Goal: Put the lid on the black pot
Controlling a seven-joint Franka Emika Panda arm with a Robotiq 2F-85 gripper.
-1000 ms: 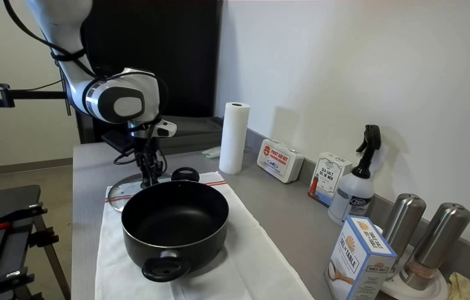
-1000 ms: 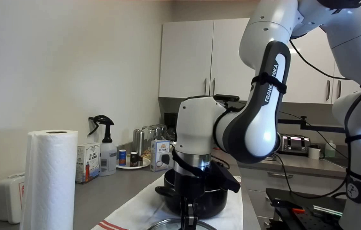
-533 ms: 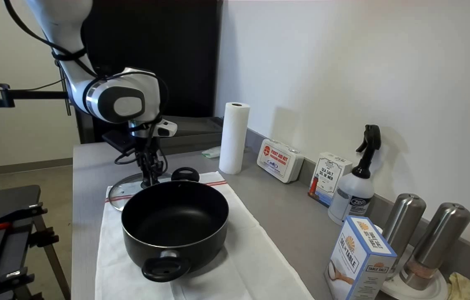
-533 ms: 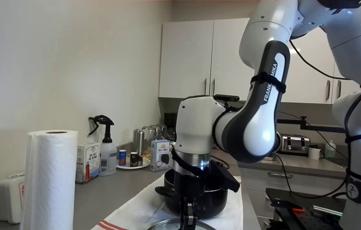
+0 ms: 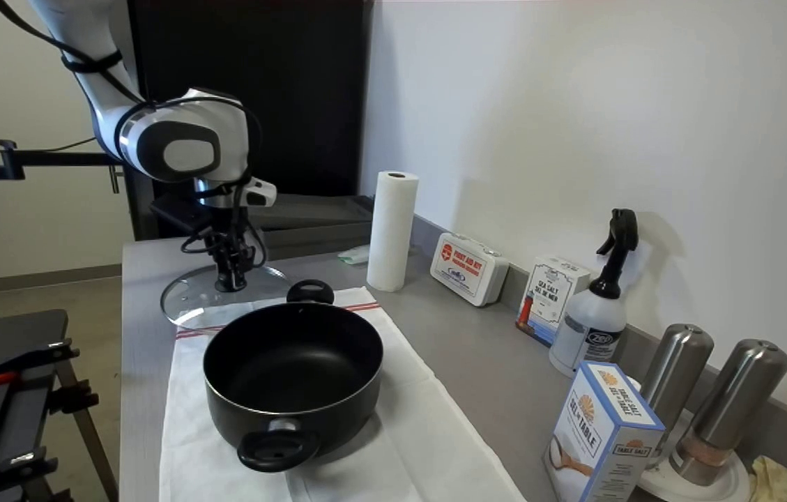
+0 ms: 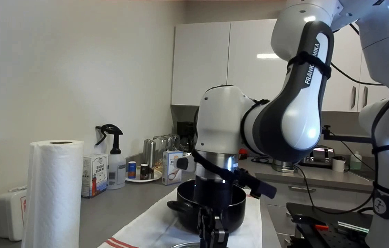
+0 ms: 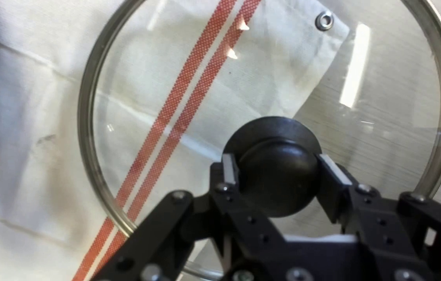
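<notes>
My gripper (image 5: 231,282) is shut on the black centre knob of the clear glass lid (image 5: 187,301). In the wrist view the fingers (image 7: 279,171) press on both sides of the knob, and the lid's metal rim (image 7: 87,109) rings the view. The lid hangs roughly level, over the striped end of the towel and bare counter. The black pot (image 5: 295,418) stands uncovered on the towel, in front of the lid. In an exterior view the arm partly hides the pot (image 6: 237,213), and only the lid's edge (image 6: 185,245) shows beside the gripper (image 6: 213,237).
A white towel (image 5: 421,432) lies under the pot. A paper towel roll (image 5: 393,230), first aid kit (image 5: 468,270), sea salt box (image 5: 552,298), spray bottle (image 5: 588,328), table salt box (image 5: 602,432) and two steel cylinders (image 5: 675,369) stand along the wall. A cart (image 5: 3,390) is beyond the counter edge.
The arm has risen and moved back, away from the pot, with the lid in the gripper. The lid has come off the towel. The pot has not moved.
</notes>
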